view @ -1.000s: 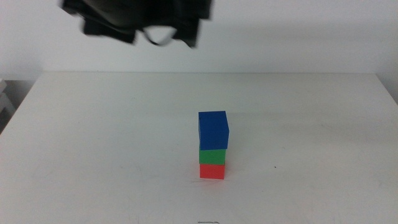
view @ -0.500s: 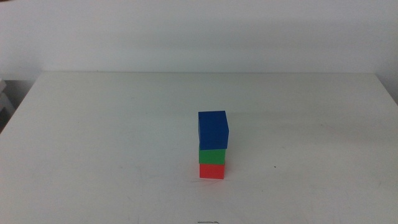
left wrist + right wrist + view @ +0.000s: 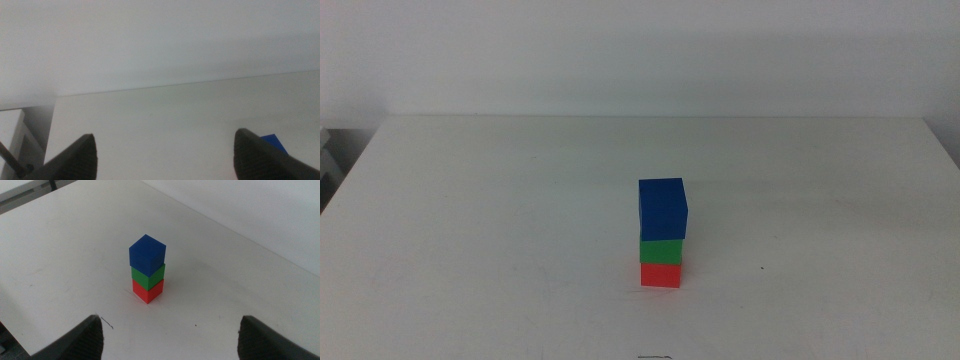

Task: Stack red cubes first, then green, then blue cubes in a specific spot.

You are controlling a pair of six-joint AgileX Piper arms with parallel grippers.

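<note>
Middle view showed a small matte bright red cube [image 3: 661, 275] resting on the plain white table [image 3: 470, 220], nearer the front edge than the back and slightly right of centre. On it sat a same-sized bright green cube [image 3: 661, 251], and on that a deep blue cube [image 3: 663, 209], faces roughly aligned so that each layer bore squarely on the one below. Order from the tabletop up was red, green, blue, as the task required, so the stack appeared complete. Neither arm appeared in this view. Right wrist view placed the right gripper [image 3: 170, 345] well apart from the stack, jaws spread wide and empty. Left wrist view showed the left gripper [image 3: 165, 160], jaws likewise apart and empty, facing the far edge.
</note>
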